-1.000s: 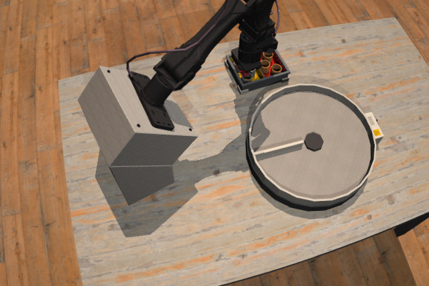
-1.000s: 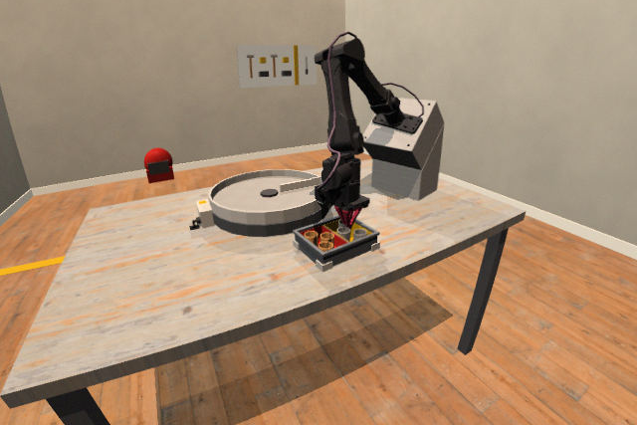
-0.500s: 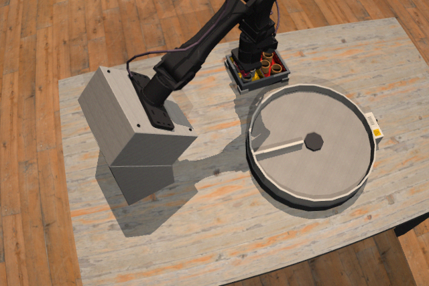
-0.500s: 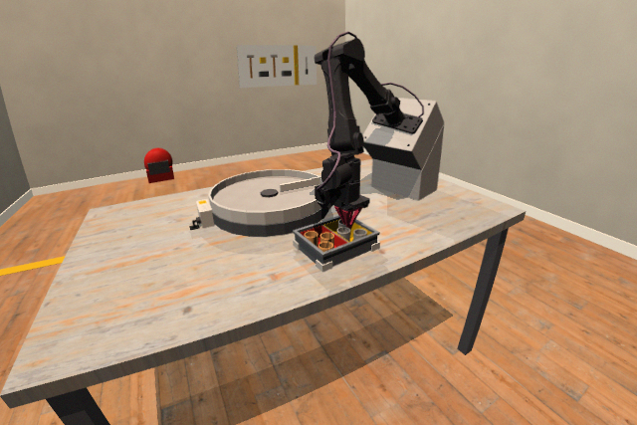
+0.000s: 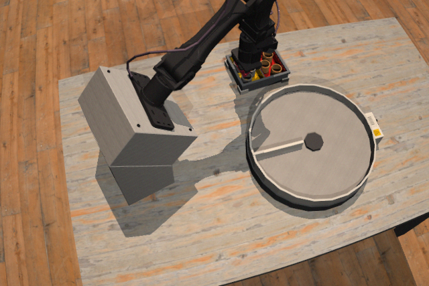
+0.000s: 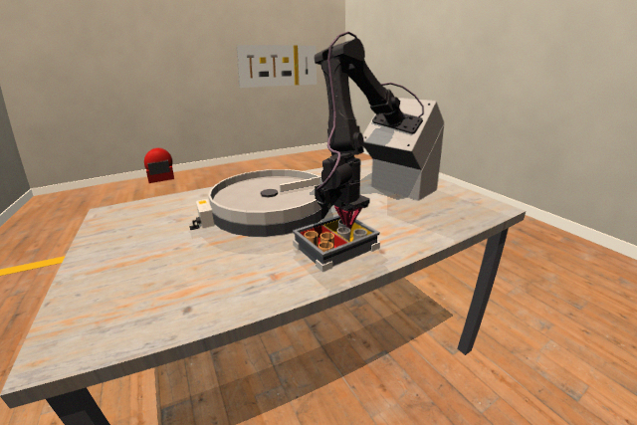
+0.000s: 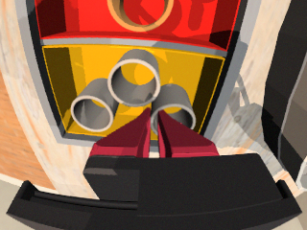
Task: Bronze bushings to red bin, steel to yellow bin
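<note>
My gripper (image 7: 153,113) is above the yellow bin (image 7: 130,92) and is shut on the wall of a steel bushing (image 7: 134,79), which it holds by its near rim. Two more steel bushings lie in the yellow bin, one on the left (image 7: 92,111) and one in the middle (image 7: 175,107). In the top view, the gripper (image 5: 250,72) hides most of the yellow half. The turntable (image 5: 312,144) carries no bushings.
The two-part bin tray (image 6: 336,240) stands near the table's edge, beside the turntable (image 6: 267,199). The turntable has a raised rim, a radial bar (image 5: 279,147) and a dark hub (image 5: 314,141).
</note>
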### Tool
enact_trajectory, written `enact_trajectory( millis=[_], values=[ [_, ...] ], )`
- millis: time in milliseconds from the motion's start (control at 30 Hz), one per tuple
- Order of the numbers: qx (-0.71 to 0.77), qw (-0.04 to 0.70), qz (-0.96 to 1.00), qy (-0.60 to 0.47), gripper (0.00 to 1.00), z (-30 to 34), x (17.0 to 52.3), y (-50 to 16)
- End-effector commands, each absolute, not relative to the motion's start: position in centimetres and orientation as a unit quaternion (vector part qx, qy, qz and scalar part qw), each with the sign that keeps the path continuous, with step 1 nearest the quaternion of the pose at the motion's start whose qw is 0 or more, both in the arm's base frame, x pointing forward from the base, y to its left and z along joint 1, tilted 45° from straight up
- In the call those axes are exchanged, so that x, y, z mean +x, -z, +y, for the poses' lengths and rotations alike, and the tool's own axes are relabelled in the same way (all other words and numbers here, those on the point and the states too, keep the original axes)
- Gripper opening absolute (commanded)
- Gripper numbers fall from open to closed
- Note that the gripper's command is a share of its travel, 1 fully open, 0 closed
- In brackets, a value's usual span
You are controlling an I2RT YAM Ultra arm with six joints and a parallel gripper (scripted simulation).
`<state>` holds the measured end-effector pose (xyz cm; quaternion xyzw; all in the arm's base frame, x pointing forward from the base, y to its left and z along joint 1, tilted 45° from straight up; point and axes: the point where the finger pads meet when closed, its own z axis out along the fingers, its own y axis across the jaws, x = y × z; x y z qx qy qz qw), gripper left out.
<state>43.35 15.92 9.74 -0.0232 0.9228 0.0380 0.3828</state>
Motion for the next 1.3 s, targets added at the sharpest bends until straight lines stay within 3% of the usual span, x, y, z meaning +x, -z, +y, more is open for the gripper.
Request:
enact_trajectory(
  millis=[0,1267],
  values=[
    [-0.024,0.395,0.917,-0.045,0.0,16.28,44.09,-10.86],
    [-0.024,0.398,0.916,-0.047,0.0,16.58,43.99,-11.15]
  ],
)
